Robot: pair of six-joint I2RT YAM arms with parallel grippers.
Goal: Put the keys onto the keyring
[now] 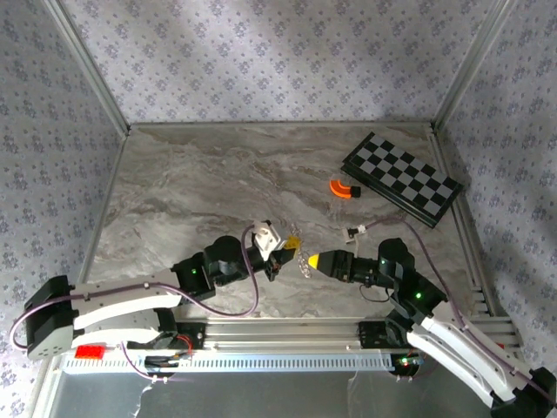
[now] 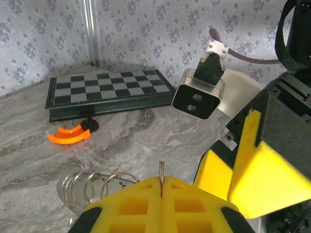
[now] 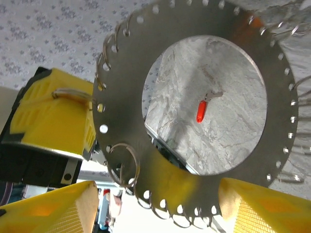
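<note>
The keyring (image 3: pixel 127 63) is a flat silvery disc with a wide round hole, punched round its rim and hung with small wire rings. My left gripper (image 2: pixel 161 187) is shut on one of its small wire rings, holding it upright above the table. From above, the keyring (image 1: pixel 302 259) hangs between the left gripper (image 1: pixel 277 259) and the right gripper (image 1: pixel 315 261). My right gripper (image 3: pixel 158 188) is open, its yellow fingers (image 3: pixel 48 208) spread to either side of the disc's lower rim. Through the hole I see the red-headed key (image 3: pixel 201 111) lying on the marble table.
A black-and-white chequered board (image 1: pixel 400 178) lies at the back right with an orange curved piece (image 1: pixel 344 189) beside it. Both also sit beyond the left gripper, the board (image 2: pixel 107 90) behind the orange piece (image 2: pixel 68 135). Patterned walls close in the table (image 1: pixel 191 192).
</note>
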